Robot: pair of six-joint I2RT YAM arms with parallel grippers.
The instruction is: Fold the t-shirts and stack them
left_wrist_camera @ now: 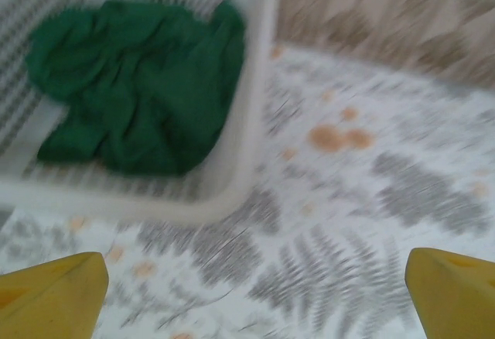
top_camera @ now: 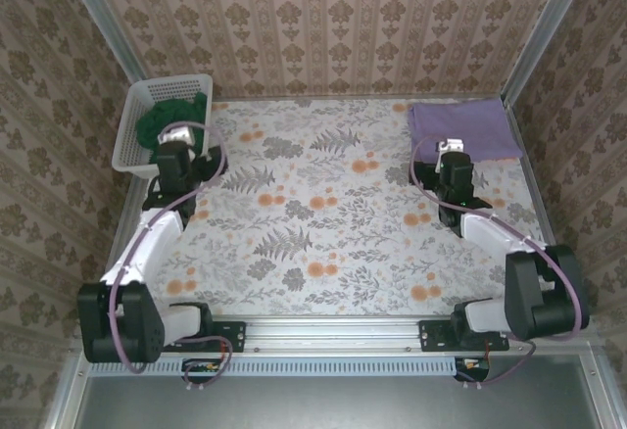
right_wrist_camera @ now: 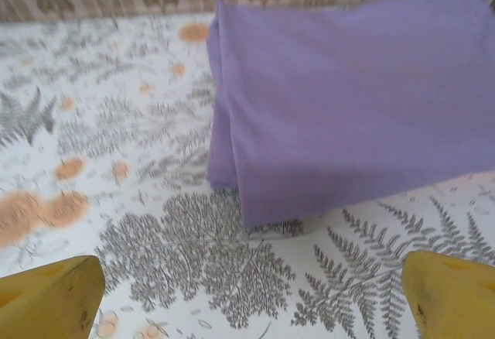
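Green t-shirt (left_wrist_camera: 131, 99) lies crumpled in the white basket (left_wrist_camera: 249, 114), ahead-left of left claw (left_wrist_camera: 251, 296); jaws wide, empty. Purple t-shirt (right_wrist_camera: 348, 99) sits folded on counter (right_wrist_camera: 116, 122) just ahead of right claw (right_wrist_camera: 251, 296); wide, empty. Risk: left claw catches basket wall and drags basket with shirt.

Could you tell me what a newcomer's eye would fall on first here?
A green t-shirt lies crumpled in the white basket at the table's far left corner; a purple t-shirt lies folded far right. The left gripper and right gripper each hover open beside one.
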